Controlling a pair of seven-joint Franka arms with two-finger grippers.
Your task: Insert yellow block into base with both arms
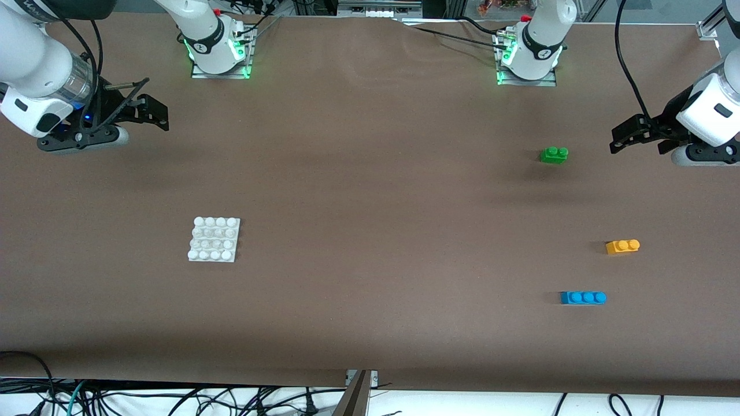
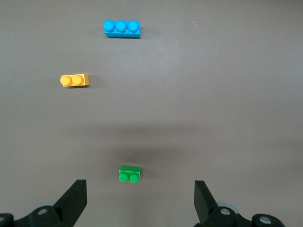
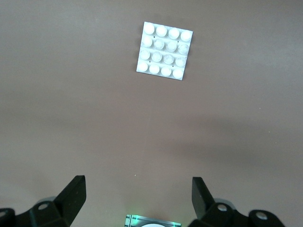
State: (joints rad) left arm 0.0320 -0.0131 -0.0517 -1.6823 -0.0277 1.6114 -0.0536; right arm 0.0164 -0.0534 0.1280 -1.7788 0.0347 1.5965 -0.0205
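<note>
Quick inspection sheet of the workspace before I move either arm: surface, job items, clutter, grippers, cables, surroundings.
Surface: brown table, flat, nothing spilled.
Job's things: yellow block lies on the table toward the left arm's end, studs up, untouched; base lies flat toward the right arm's end, no brick on it.
Clutter: green brick, farther from the front camera than the yellow block; blue brick, nearer than it. All three apart.
Grippers: left gripper open, empty, up beside the green brick; right gripper open, empty, over bare table.
Cables: black cable hanging to the left arm; tangled cables below the table's near edge.
Surroundings: arm bases lit green.
</note>
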